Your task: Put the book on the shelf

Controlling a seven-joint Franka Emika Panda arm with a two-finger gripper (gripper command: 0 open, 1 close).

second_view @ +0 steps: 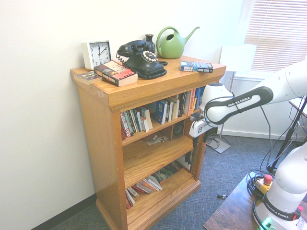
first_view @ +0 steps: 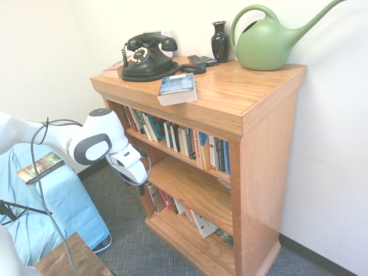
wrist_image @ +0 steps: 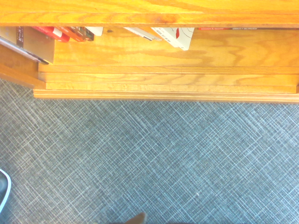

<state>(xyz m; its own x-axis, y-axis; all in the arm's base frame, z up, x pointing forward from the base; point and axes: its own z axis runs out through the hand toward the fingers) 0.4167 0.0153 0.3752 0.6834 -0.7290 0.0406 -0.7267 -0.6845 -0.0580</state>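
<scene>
1. The end effector (first_view: 140, 185) is seen in front of the bookcase (first_view: 261, 172), level with the middle board and pointing down toward the floor. Its fingers are dark and small in both exterior views; they are fully open. Nothing is seen held or touched by it.
2. In the wrist view, grey carpet (wrist_image: 149, 158) is shown below, with the bookcase base and leaning books on the bottom board at the far edge.
3. The shelf (first_view: 184, 154), the topmost inner board, is lined with upright colourful spines. It is located above and behind the end effector.
4. The book (first_view: 177, 88) is lying flat on the bookcase top, near the front edge, blue cover upward and cream page edges facing forward. It is well apart from the end effector.
5. Just behind the book, a black rotary telephone (first_view: 147, 56) is placed, its coiled cord lying close to the book.
6. Farthest back, a dark vase (first_view: 220, 41) and a green watering can (first_view: 270, 39) are set against the wall.
</scene>
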